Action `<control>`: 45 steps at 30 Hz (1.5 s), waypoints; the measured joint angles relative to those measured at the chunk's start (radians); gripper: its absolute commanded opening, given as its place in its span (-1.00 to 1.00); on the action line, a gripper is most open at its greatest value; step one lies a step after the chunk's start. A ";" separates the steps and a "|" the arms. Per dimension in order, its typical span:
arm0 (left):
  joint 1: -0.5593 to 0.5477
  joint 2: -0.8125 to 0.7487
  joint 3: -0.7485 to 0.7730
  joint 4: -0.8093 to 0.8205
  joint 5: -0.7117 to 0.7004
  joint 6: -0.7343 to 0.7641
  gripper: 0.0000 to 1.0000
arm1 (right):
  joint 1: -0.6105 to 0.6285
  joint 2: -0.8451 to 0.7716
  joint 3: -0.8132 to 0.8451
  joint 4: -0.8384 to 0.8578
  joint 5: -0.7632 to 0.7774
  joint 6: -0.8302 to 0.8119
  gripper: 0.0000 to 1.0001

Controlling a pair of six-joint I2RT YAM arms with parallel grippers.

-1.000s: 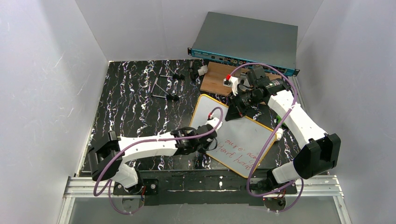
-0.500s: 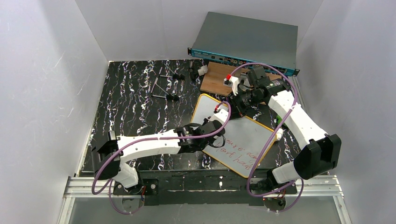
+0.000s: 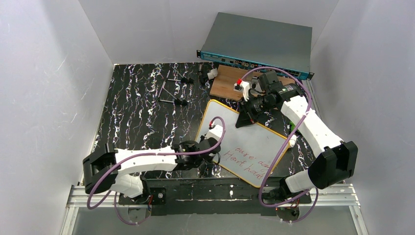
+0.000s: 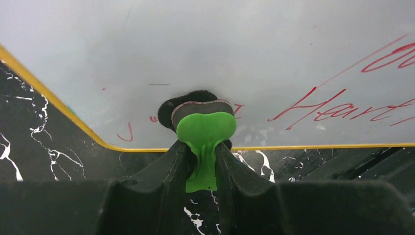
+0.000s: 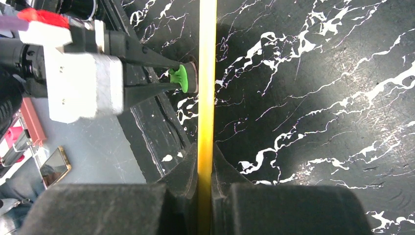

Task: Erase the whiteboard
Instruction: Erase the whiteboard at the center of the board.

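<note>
The whiteboard (image 3: 254, 139) lies tilted on the black marble table, orange-yellow framed, with red handwriting in its near half. My left gripper (image 3: 214, 152) is shut on a green eraser handle (image 4: 204, 128). The eraser's black pad rests on the board close to its near-left edge, left of the red word "Hart" (image 4: 318, 105). My right gripper (image 3: 243, 117) is shut on the board's far edge. In the right wrist view the yellow frame (image 5: 206, 73) runs between my jaws (image 5: 205, 154), and the green eraser (image 5: 181, 78) shows beyond it.
A brown wooden board (image 3: 227, 83) lies behind the whiteboard. A grey-teal rack unit (image 3: 257, 44) stands at the back. Metal rods (image 3: 171, 90) lie at the back left. White walls enclose the table.
My left arm reached further onto the board, then drew back toward the near left, sliding the eraser a short way near the board's near-left edge. The right gripper has held still.
</note>
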 measured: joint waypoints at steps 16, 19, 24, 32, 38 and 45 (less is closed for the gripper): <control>0.092 -0.428 -0.276 0.233 0.036 0.033 -1.00 | 0.007 0.115 0.154 -0.029 -0.003 0.000 -0.97; 0.146 -0.542 -0.358 0.274 0.074 0.026 -1.00 | 0.007 0.131 0.189 -0.014 0.002 0.006 -0.97; 0.195 -0.609 -0.402 0.279 0.106 0.011 -1.00 | 0.008 0.132 0.192 0.005 0.013 0.031 -0.97; 0.208 -0.540 -0.413 0.354 0.172 0.006 -1.00 | 0.014 0.132 0.171 0.052 0.027 0.087 -0.97; 0.208 -0.447 -0.409 0.393 0.212 0.016 -1.00 | 0.021 0.132 0.141 0.070 0.026 0.124 -0.97; 0.208 -0.433 -0.400 0.415 0.227 0.018 -1.00 | 0.026 0.132 0.131 0.079 0.018 0.135 -0.97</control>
